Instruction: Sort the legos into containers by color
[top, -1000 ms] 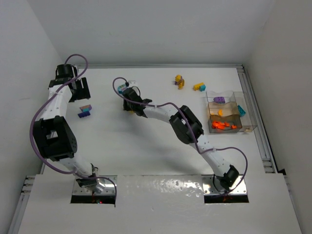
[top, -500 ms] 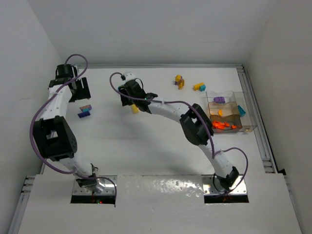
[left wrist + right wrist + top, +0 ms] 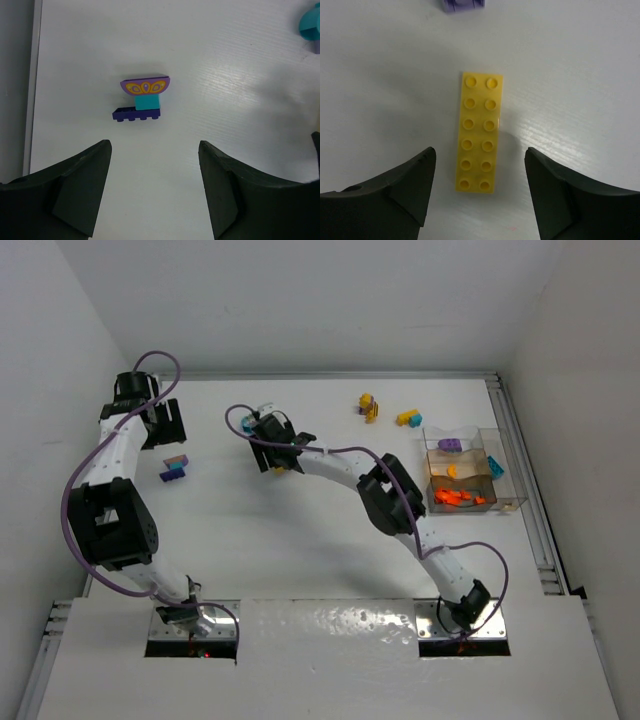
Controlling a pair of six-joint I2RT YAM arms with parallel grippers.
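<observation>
A flat yellow lego plate [image 3: 480,132] lies on the white table, directly beneath my right gripper [image 3: 480,151], which is open with a finger on either side and not touching it. From above, that gripper [image 3: 279,458] is at the table's middle-left, with the plate [image 3: 284,468] peeking out. My left gripper [image 3: 155,150] is open and empty, hovering short of a purple and teal lego clump [image 3: 142,97]. In the top view the left gripper [image 3: 164,438] is just behind that clump [image 3: 175,469]. The clear containers [image 3: 500,502] at the right hold orange [image 3: 458,498], purple [image 3: 450,445] and teal pieces.
Two more lego clumps lie at the back: an orange-yellow one [image 3: 368,406] and a yellow-teal one [image 3: 408,418]. A purple piece [image 3: 464,4] sits just beyond the yellow plate. A teal piece [image 3: 311,25] shows at the left wrist view's corner. Walls close in on three sides.
My right gripper went from shut to open, and the yellow plate now lies free on the table under it. The right arm's elbow swung. The left arm has not moved.
</observation>
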